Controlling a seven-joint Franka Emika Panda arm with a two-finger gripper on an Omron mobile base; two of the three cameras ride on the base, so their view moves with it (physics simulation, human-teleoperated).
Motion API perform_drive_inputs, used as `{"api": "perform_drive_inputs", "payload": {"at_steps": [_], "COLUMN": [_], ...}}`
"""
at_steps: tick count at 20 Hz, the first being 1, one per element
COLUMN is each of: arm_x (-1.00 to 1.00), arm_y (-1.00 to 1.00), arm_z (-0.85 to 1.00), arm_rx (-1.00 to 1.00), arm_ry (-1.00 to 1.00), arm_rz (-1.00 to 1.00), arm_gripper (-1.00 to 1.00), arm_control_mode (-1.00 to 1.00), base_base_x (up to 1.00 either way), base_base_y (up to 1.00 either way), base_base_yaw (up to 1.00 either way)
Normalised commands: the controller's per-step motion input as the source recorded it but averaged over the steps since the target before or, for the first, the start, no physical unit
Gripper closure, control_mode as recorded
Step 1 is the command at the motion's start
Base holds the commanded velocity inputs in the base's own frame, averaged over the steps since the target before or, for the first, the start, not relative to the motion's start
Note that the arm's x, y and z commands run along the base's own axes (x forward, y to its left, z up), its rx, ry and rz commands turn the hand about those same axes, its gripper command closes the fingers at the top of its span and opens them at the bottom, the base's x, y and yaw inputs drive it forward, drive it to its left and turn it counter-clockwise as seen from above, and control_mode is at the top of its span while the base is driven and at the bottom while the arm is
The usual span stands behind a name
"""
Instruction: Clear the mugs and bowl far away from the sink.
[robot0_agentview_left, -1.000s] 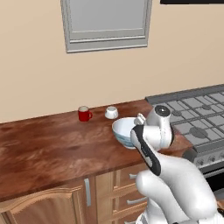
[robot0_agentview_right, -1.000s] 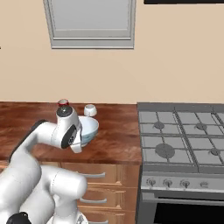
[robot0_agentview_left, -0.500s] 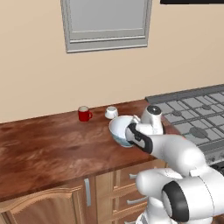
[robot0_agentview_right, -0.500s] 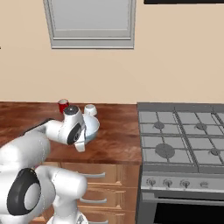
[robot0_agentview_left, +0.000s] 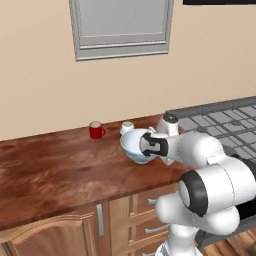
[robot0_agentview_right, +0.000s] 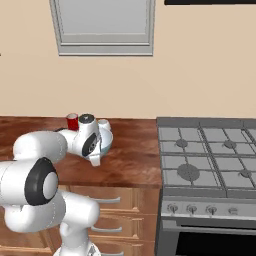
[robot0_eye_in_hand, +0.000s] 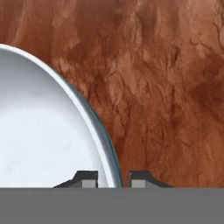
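From the left base view, the gripper (robot0_agentview_left: 146, 145) is sitting at the near-right rim of the bowl (robot0_agentview_left: 134, 145), which is resting on the wooden counter (robot0_agentview_left: 55, 175); the bowl body is lying to the left of the hand, and the white mug (robot0_agentview_left: 127, 127) is standing just behind it, with the red mug (robot0_agentview_left: 96, 130) farther left along the wall side. The stove (robot0_agentview_left: 225, 122) is lying to the right, clear of the work. From the right base view, the hand is covering most of the bowl (robot0_agentview_right: 106, 140), and both the red mug (robot0_agentview_right: 72, 121) and the white mug (robot0_agentview_right: 103, 123) are showing just behind it, so any lift is needing to avoid sweeping backward into them. From the hand view, the two fingertips (robot0_eye_in_hand: 86, 178) are straddling the bowl's rim (robot0_eye_in_hand: 98, 131), one inside and one outside, with a narrow gap between them; the jaws are appearing clamped on the rim, and the rim is running away from the gripper (robot0_eye_in_hand: 113, 179) in a long curve toward the upper left.
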Motion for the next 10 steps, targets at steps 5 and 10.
{"api": "perform_drive_inputs", "payload": {"at_steps": [5, 10], "arm_x": [-0.01, -0.07], "arm_y": [0.0, 0.0], "arm_z": [0.02, 0.21], "arm_rx": [0.0, 0.0], "arm_ry": [0.0, -0.05], "arm_rz": [0.0, 0.0], "arm_gripper": [-1.0, -1.0], "arm_control_mode": [-1.0, -1.0], "base_base_x": [0.0, 0.0], "base_base_y": [0.0, 0.0], "base_base_yaw": [0.0, 0.0]}}
